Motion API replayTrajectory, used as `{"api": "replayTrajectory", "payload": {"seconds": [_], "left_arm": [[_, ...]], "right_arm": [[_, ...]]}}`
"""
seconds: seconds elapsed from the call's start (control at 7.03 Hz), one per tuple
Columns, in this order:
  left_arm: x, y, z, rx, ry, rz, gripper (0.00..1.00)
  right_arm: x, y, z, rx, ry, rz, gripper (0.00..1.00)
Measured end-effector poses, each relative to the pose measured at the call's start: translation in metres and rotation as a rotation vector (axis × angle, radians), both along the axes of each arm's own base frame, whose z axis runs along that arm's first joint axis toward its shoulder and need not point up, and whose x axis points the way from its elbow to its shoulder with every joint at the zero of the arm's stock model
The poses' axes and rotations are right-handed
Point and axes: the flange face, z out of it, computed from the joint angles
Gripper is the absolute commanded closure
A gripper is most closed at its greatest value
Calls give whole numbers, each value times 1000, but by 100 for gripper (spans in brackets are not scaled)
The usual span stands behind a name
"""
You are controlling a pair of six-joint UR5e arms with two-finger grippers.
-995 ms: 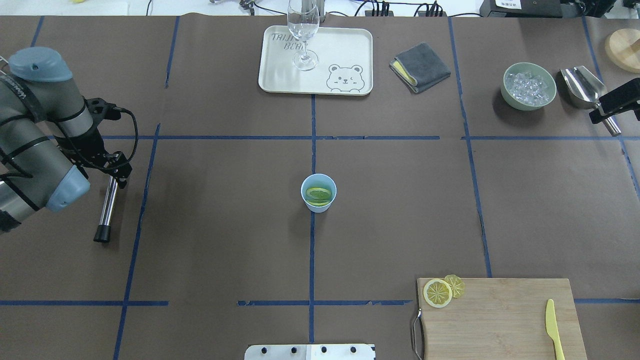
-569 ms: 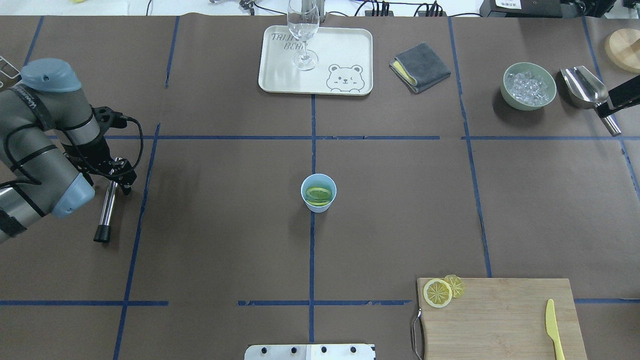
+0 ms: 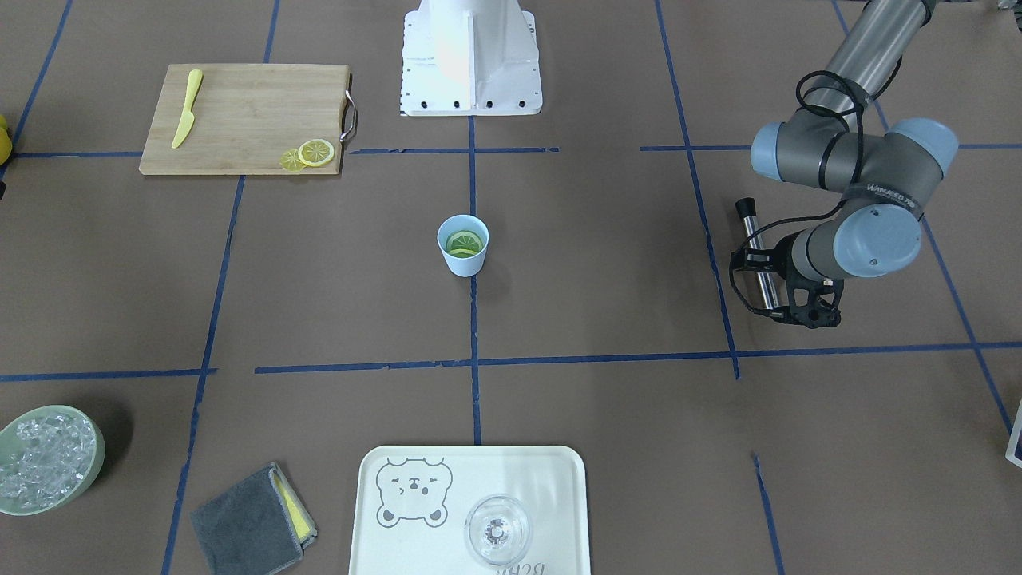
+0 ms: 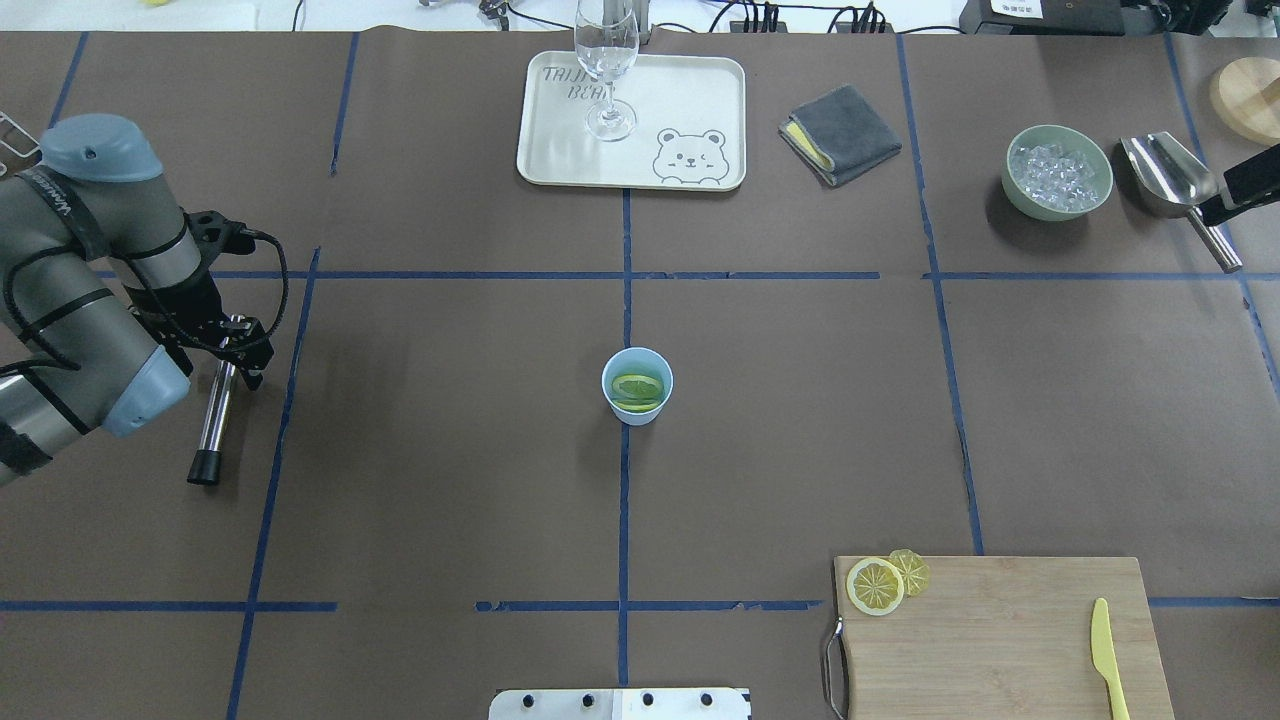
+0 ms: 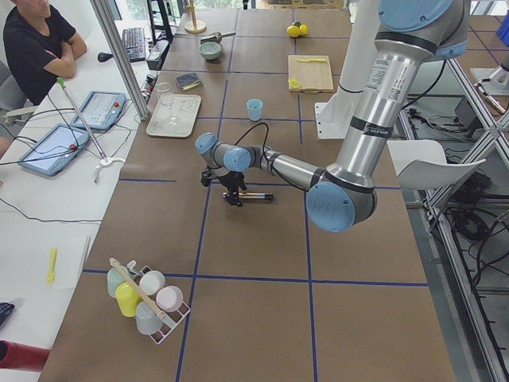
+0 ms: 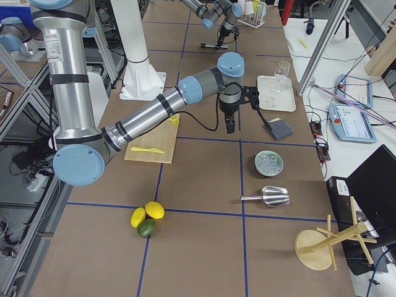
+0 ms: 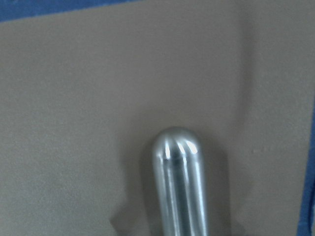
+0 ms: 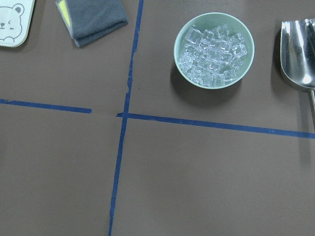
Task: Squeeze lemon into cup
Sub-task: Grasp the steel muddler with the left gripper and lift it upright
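Note:
The light-blue cup (image 4: 637,387) stands at the table's middle with lemon slices (image 4: 637,389) inside; it also shows in the front view (image 3: 463,245). Two more lemon slices (image 4: 885,582) lie on the wooden cutting board's (image 4: 1000,640) far-left corner. My left gripper (image 4: 240,348) is low over the far end of a steel rod (image 4: 212,420) that lies on the table; the left wrist view shows the rod's rounded end (image 7: 177,187) but no fingers, so I cannot tell its state. My right gripper (image 4: 1235,190) is at the right edge, beside the ice bowl; its jaws are wide open.
A pale-green bowl of ice (image 4: 1057,172) and a steel scoop (image 4: 1170,175) sit at the back right. A grey cloth (image 4: 840,133), and a tray (image 4: 690,100) with a stemmed glass (image 4: 607,70), are at the back. A yellow knife (image 4: 1105,655) lies on the board.
My left arm shifted slightly and came down over the rod's far end; the rod has not moved. My right gripper has stayed at the right edge.

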Motion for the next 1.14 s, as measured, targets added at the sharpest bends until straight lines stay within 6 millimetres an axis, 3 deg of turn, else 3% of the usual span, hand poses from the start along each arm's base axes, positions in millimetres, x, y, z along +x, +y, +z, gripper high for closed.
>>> {"api": "replayTrajectory", "payload": {"seconds": [0.14,0.57,0.71,0.85,1.14], "left_arm": [[0,1,-4,-12,9,-6,70],[0,2,-7,-26,11,-19,81],[0,2,-8,-25,11,-20,100],[-3,3,-15,-15,18,-25,100],[-22,17,-56,35,48,-36,100]], "right_arm": [[0,0,-1,1,-1,0,0],[0,0,-2,0,-3,1,0],[0,0,-3,2,-4,1,0],[0,1,-4,4,-5,2,0],[1,1,-5,3,-7,3,0]]}}
